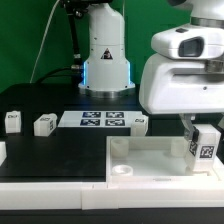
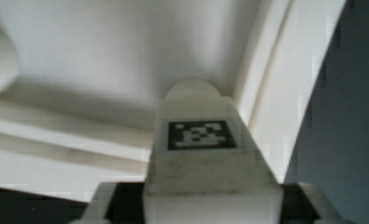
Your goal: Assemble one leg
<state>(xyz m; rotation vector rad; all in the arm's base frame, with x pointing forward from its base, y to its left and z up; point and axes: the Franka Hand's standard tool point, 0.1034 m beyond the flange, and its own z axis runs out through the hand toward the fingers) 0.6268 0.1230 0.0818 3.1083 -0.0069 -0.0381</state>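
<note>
My gripper [image 1: 197, 130] is shut on a leg [image 1: 206, 146], a small white block with a black-and-white tag facing the camera. It holds the leg upright over the right end of the large white tray-like part [image 1: 150, 160], near its near right corner. In the wrist view the leg [image 2: 202, 130] points away from between my gripper [image 2: 206, 200] toward the tray's inner floor and rim [image 2: 279, 70]. Whether the leg touches the tray is unclear.
Three more white legs lie on the black table: two at the exterior view's left [image 1: 12, 121] [image 1: 44, 124], one behind the tray [image 1: 140, 122]. The marker board [image 1: 100, 120] lies between them. A round socket [image 1: 121, 171] shows in the tray's near left corner.
</note>
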